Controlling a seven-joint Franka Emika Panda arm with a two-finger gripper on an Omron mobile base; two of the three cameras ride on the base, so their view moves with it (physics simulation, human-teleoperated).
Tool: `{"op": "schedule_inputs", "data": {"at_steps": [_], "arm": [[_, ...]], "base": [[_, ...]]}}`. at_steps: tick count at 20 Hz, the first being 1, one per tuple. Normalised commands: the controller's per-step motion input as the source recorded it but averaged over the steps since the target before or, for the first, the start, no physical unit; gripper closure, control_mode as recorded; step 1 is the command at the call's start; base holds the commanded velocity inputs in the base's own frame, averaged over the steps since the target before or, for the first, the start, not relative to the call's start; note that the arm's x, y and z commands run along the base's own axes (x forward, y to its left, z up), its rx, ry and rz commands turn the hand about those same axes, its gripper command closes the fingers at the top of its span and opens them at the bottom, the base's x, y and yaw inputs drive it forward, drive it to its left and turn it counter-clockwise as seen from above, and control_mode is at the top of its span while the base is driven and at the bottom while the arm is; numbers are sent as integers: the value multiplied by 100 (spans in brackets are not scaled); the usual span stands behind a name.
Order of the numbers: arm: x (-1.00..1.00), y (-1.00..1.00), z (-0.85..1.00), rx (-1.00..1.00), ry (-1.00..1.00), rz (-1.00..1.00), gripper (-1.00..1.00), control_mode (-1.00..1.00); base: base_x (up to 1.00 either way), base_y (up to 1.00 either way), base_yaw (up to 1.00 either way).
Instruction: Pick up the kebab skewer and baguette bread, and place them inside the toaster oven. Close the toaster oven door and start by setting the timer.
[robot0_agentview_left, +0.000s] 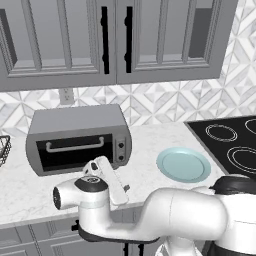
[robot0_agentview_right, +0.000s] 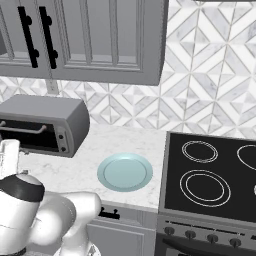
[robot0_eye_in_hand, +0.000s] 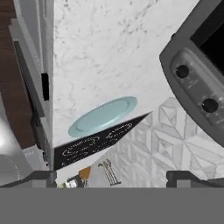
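The grey toaster oven (robot0_agentview_left: 75, 137) stands at the back left of the marble counter, and its door (robot0_agentview_left: 75, 152) with dark glass and a silver bar handle is shut. Its knob panel (robot0_eye_in_hand: 197, 92) with two dark knobs fills the right of the hand view. My gripper (robot0_agentview_left: 124, 192) hovers over the counter just in front of the oven's right end, pointing toward the stove. In the hand view its fingertips (robot0_eye_in_hand: 41, 177) sit far apart with nothing between them, so it is open. The kebab skewer and the baguette bread are out of view.
A pale blue plate (robot0_agentview_left: 183, 164) lies bare on the counter between the oven and the black stovetop (robot0_agentview_left: 232, 142). Grey wall cabinets (robot0_agentview_left: 115, 40) hang above. A dark wire basket (robot0_agentview_left: 4, 147) peeks in at the left edge.
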Motion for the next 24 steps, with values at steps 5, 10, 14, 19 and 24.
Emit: {"op": "schedule_inputs", "data": {"at_steps": [5, 10, 14, 19, 24], "arm": [[31, -42, 0, -14, 28, 31, -100, -100], [3, -79, 3, -11, 18, 21, -100, -100], [0, -42, -2, -19, 17, 13, -100, -100], [27, -20, -5, -5, 4, 16, -100, -100], [45, 0, -4, 0, 0, 13, -100, -100]], "base": [[0, 0, 0], [0, 0, 0], [0, 0, 0], [0, 0, 0], [0, 0, 0]]}}
